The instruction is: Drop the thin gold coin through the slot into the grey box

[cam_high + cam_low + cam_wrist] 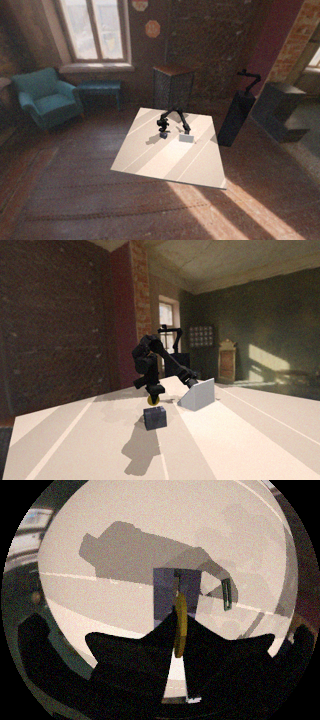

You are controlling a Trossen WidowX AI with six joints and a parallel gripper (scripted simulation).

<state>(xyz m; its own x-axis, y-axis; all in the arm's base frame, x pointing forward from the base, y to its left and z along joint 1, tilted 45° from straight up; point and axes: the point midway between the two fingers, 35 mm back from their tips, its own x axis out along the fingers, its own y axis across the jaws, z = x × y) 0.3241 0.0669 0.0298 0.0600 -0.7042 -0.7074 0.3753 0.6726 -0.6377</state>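
coin (153,400) pinched edge-on in claw (154,397) (above box (155,417)).

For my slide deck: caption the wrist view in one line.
Gripper shut on the gold coin, held edge-on above the grey box, in line with its lid slot.

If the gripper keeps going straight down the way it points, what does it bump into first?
Most likely the grey box. The gripper points down, shut on the gold coin, and the coin's lower edge would reach the slotted lid first. It looks lined up in the wrist view, though depth is uncertain.
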